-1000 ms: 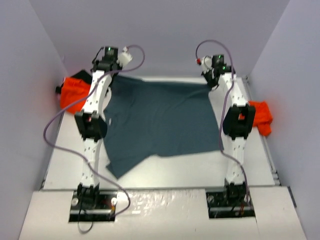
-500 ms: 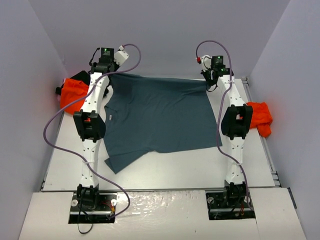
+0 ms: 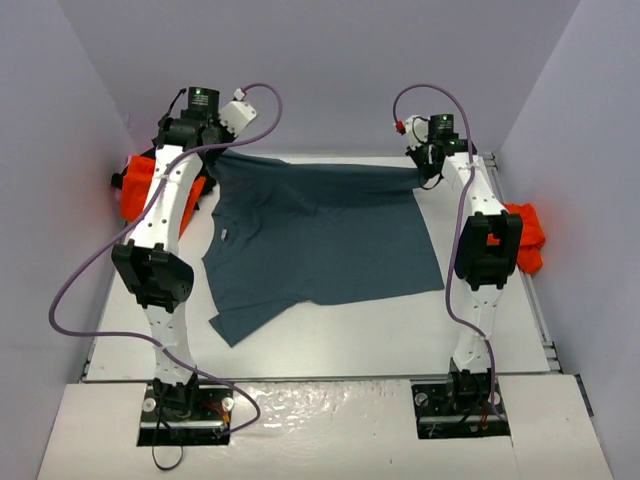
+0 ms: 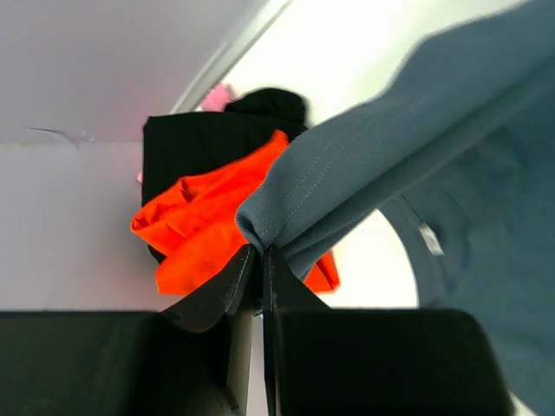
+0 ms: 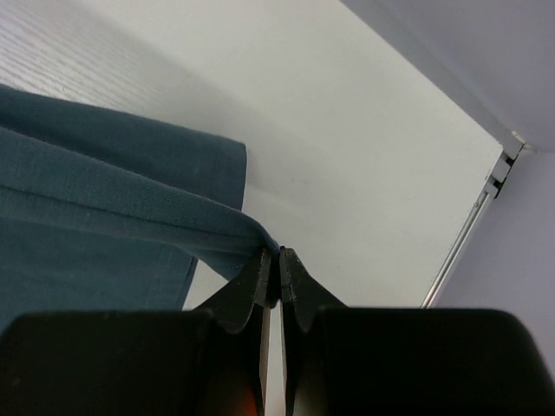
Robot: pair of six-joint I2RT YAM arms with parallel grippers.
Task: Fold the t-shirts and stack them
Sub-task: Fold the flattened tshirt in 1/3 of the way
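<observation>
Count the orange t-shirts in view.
2. The left orange t-shirt is bunched at the far-left edge of the table; the right orange t-shirt lies at its right edge. Others may be hidden.

Four shirts: one blue shirt [image 3: 320,235]; two orange, the left orange shirt [image 3: 135,190] and the right orange shirt [image 3: 528,232] flanking the blue; one black shirt [image 4: 186,147] beside the left orange. Two pincers: left pincer [image 4: 258,260], right pincer [image 5: 277,262]. One table [image 3: 330,345].

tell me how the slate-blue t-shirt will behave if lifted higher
Likely floppy: the slate-blue t-shirt bunches into folds where the left gripper and right gripper pinch it. Probably light, since two small pinches hold its far edge. The part lying on the table would likely drag behind.
</observation>
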